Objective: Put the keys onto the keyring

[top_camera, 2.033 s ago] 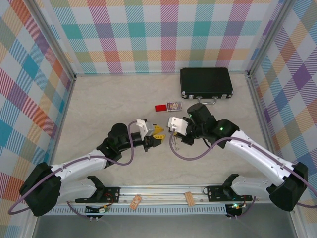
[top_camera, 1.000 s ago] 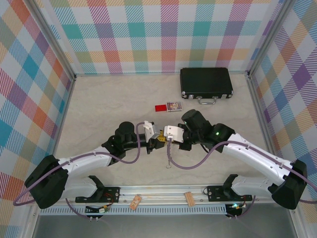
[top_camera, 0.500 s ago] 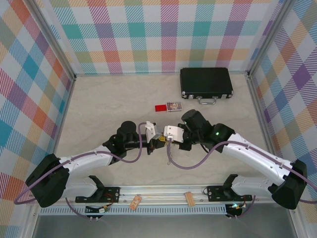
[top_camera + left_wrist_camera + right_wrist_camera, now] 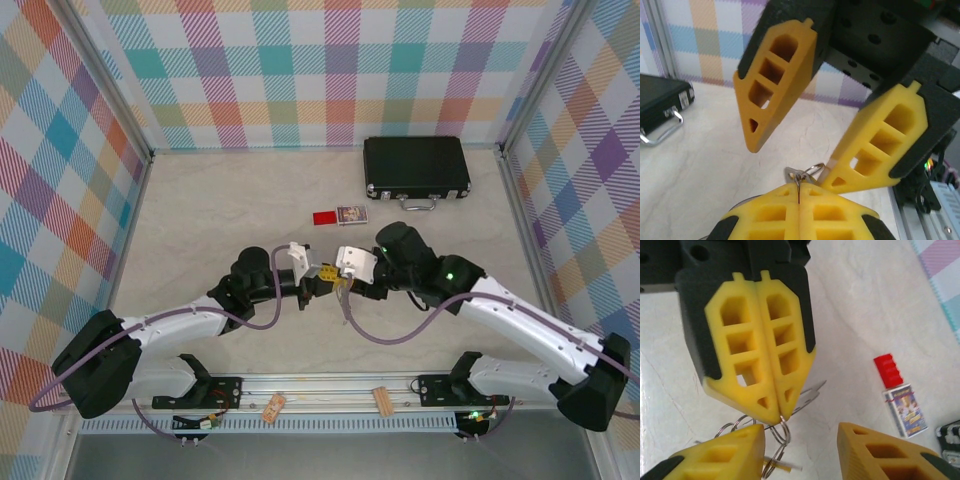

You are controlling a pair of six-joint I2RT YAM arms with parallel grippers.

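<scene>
My left gripper [image 4: 325, 279] and right gripper [image 4: 346, 284] meet tip to tip at the table's middle. In the left wrist view my left gripper [image 4: 799, 192] is shut on the keyring [image 4: 791, 174], thin grey metal showing just past its tips. In the right wrist view my right gripper [image 4: 801, 428] is open, its fingers [image 4: 722, 457] either side of the left gripper's tips. Linked wire rings [image 4: 784, 429] hang from the keyring [image 4: 811, 392]. The tiny key [image 4: 780, 468], with a tan-yellow head, dangles below them. From above, the string of rings [image 4: 345, 306] hangs under the grippers.
A black case [image 4: 416, 167] with a silver handle [image 4: 418, 204] lies at the back right. A small red rectangle [image 4: 324, 217] and a printed box [image 4: 352, 213] sit behind the grippers. Two wooden blocks [image 4: 273, 407] rest on the front rail.
The left gripper has moved right until it meets the right one. The right wrist has shifted a little toward the front. The hanging string of rings looks shorter now.
</scene>
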